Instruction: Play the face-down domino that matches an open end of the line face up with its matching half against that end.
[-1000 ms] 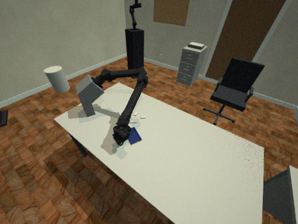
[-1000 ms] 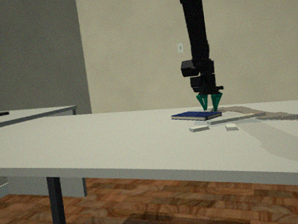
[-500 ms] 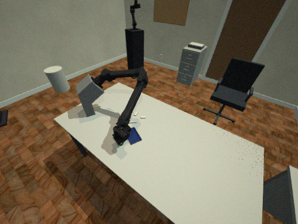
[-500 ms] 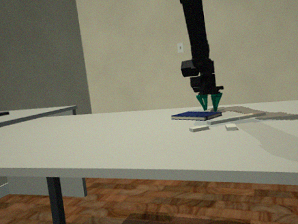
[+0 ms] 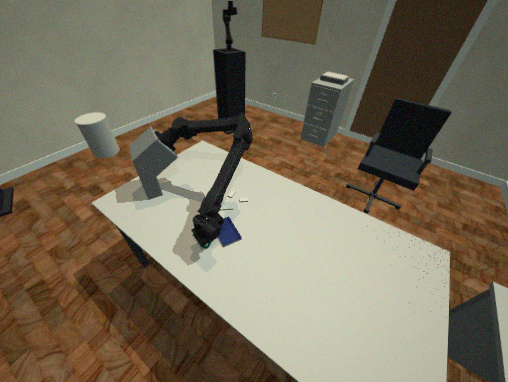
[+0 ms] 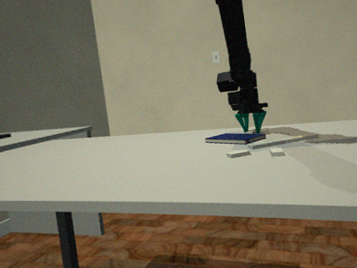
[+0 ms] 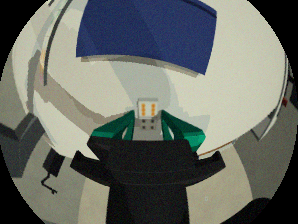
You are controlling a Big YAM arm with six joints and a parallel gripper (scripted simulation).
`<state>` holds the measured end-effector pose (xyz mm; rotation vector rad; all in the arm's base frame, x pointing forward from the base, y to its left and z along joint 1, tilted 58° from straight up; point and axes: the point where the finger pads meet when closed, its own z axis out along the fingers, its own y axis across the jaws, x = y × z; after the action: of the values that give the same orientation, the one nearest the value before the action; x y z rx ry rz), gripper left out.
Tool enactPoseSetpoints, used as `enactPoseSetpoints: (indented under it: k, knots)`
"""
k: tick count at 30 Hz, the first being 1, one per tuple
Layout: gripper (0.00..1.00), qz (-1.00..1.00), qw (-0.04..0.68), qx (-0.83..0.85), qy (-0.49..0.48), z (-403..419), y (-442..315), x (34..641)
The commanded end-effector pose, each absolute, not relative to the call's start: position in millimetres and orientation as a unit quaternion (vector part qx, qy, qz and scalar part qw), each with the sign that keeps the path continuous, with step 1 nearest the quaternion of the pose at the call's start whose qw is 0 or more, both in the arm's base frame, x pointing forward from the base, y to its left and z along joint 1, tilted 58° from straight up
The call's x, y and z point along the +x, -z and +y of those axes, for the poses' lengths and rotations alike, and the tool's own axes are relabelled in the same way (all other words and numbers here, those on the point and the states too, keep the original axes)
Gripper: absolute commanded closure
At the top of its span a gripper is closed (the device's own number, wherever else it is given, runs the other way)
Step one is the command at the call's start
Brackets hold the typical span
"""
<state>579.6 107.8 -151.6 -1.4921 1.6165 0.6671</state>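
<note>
My gripper points down behind the book, its green fingers apart. A domino shows between the fingertips in the wrist view, pips toward the camera: six orange pips on the far half, dark pips on the shaded near half. Narrow gaps show between it and the fingers; its height above the table is unclear. The domino line is a low pale strip, partly behind the arm in the top view. One loose domino and another lie flat, away from the line.
A blue book lies flat beside the gripper, close to one end of the line. A grey slanted panel on a post stands near the arm's upper part. The white table's near edge is in front of the gripper.
</note>
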Motion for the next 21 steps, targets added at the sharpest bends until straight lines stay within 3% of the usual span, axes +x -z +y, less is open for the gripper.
enactPoseSetpoints:
  k: [1,21]
  knots:
    - [0.58,0.642,0.407,-0.595,-0.262,111.7,156.5,581.5]
    - [0.58,0.642,0.406,-0.596,-0.262,114.6,160.0,581.5]
